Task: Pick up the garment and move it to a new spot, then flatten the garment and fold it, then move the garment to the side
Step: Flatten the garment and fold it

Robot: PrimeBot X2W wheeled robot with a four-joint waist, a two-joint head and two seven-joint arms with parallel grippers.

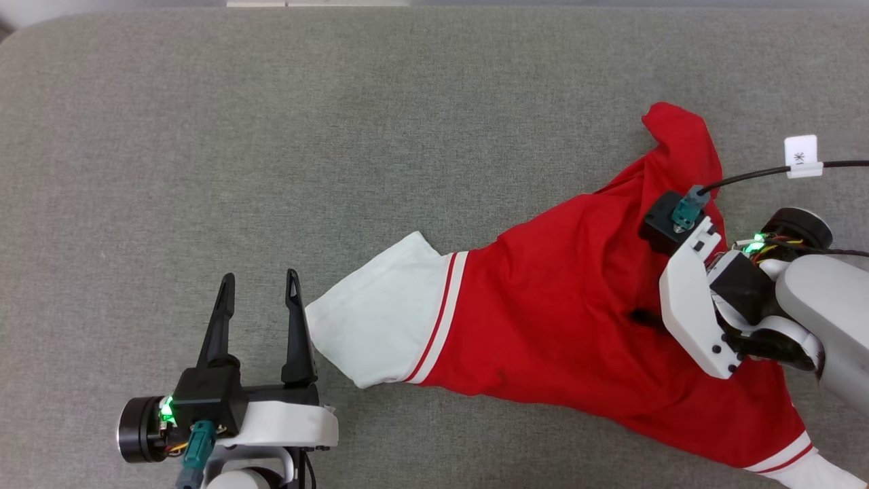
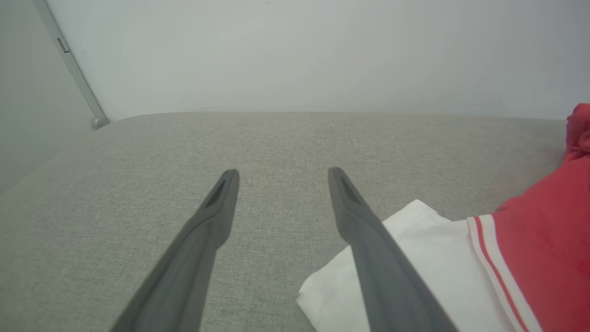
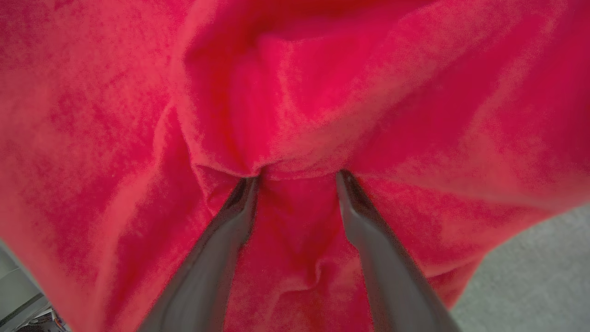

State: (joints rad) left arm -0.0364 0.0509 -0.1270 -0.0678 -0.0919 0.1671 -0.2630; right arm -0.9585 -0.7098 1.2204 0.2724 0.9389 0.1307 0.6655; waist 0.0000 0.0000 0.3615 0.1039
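Observation:
The garment (image 1: 557,312) lies crumpled on the grey cushion, mostly red, with one white sleeve (image 1: 373,305) and striped trim pointing left. My left gripper (image 1: 260,277) hovers open above the cushion, its right finger just beside the sleeve's edge (image 2: 433,249); nothing sits between the fingers (image 2: 283,173). My right arm's white wrist housing (image 1: 692,305) hangs over the red body of the shirt, pointing down into it. In the right wrist view the right gripper (image 3: 296,177) is spread open, its tips pushed against a fold of red cloth (image 3: 295,115), with cloth lying between the fingers.
The grey upholstered surface (image 1: 271,136) stretches wide to the left and back. A black cable with a white tag (image 1: 801,156) runs in from the right edge. A second white sleeve (image 1: 815,468) reaches the bottom right corner. A pale wall (image 2: 295,55) stands behind the cushion.

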